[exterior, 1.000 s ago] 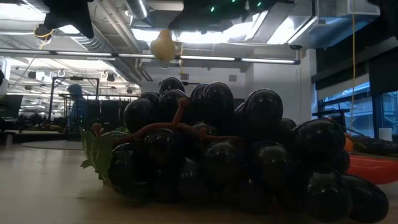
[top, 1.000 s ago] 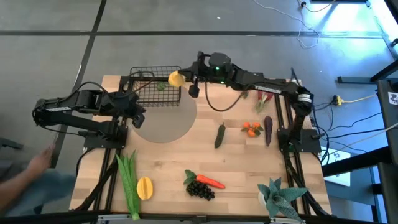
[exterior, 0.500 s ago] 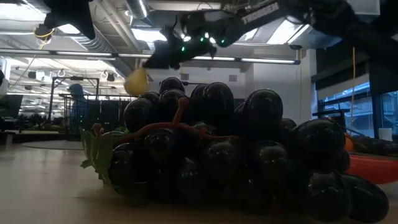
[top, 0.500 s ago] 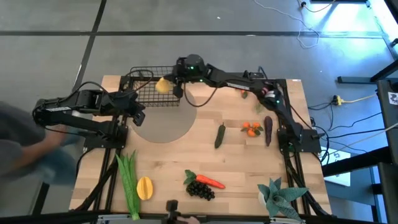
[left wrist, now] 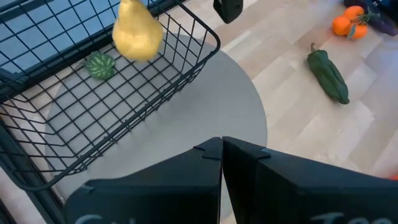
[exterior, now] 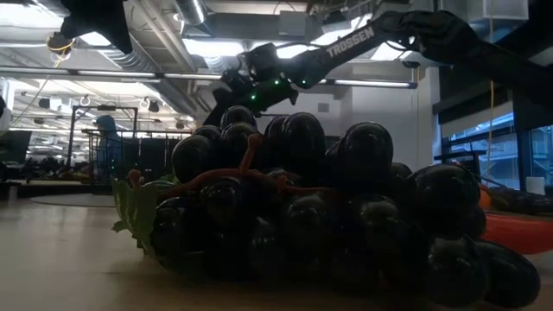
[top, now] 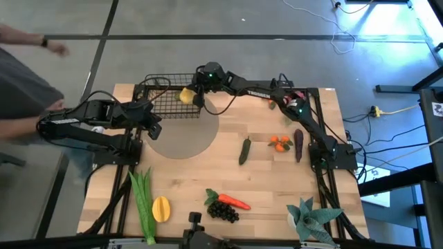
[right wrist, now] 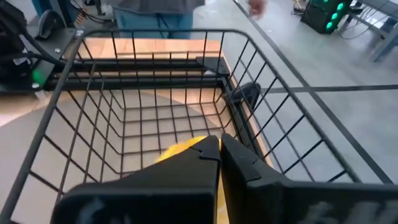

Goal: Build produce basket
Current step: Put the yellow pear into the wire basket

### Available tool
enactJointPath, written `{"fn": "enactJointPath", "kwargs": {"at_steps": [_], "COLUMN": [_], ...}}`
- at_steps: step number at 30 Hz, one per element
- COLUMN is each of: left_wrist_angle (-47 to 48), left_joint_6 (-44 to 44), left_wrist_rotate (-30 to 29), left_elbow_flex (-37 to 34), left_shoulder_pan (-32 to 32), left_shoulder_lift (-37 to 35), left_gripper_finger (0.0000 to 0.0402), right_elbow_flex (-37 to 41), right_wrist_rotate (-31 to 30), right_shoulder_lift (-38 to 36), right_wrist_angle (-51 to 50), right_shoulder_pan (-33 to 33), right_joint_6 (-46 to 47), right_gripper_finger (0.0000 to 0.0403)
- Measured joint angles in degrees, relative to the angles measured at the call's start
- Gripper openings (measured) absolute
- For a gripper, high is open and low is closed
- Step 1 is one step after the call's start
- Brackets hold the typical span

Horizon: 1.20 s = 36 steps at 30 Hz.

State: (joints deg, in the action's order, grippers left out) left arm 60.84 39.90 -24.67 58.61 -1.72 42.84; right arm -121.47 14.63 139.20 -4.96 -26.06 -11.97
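The black wire basket (top: 166, 98) stands at the table's far left, its bottom partly on a grey round mat (top: 185, 138). A small green piece (left wrist: 99, 65) lies inside it. My right gripper (top: 197, 91) reaches over the basket from the right and is shut on a yellow pear (top: 187, 95). The pear hangs in the air over the basket (left wrist: 118, 93) in the left wrist view. My left gripper (top: 155, 128) waits shut at the mat's left edge, near the basket's near left corner. Dark grapes (exterior: 302, 207) fill the low view. My right gripper holds the yellow pear (right wrist: 179, 150), which shows just beyond its shut fingers (right wrist: 236, 163); those fingers hide the place of contact. It comes from the table's right, slanting down. The pear (left wrist: 137, 36) is lifted clear above the basket's floor.
On the near table lie a leek (top: 142, 200), a yellow fruit (top: 160, 208), grapes (top: 223, 210) and a carrot (top: 235, 202). A cucumber (top: 245, 150), tangerines (top: 279, 143) and an eggplant (top: 298, 145) lie toward the right, with a spiky plant (top: 309, 218) at the near right. A person (top: 28, 62) stands beyond the table's left.
My right gripper has carried the pear toward the table's left and down, from beside the basket's right wall to over the basket. In the low view the pear has sunk out of sight behind the grapes. The person at the left has moved toward the far side.
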Motion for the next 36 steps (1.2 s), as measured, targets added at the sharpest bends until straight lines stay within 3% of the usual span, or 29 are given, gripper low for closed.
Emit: {"fn": "enactJointPath", "kwargs": {"at_steps": [4,16,36], "left_wrist_angle": [0.0,0.0,0.0], "left_joint_6": [0.0,0.0,0.0], "left_wrist_rotate": [0.0,0.0,0.0], "left_elbow_flex": [0.0,0.0,0.0], "left_shoulder_pan": [0.0,0.0,0.0], "left_shoulder_lift": [0.0,0.0,0.0], "left_gripper_finger": [0.0000,0.0000,0.0000], "right_elbow_flex": [0.0,0.0,0.0], "right_wrist_rotate": [-0.6,-10.1,-10.1], "right_shoulder_lift": [0.0,0.0,-0.1], "right_wrist_angle": [0.0,0.5,0.4], "right_shoulder_pan": [0.0,-0.2,-0.2], "right_joint_6": [0.2,5.7,5.8], "right_gripper_finger": [0.0000,0.0000,0.0000]}}
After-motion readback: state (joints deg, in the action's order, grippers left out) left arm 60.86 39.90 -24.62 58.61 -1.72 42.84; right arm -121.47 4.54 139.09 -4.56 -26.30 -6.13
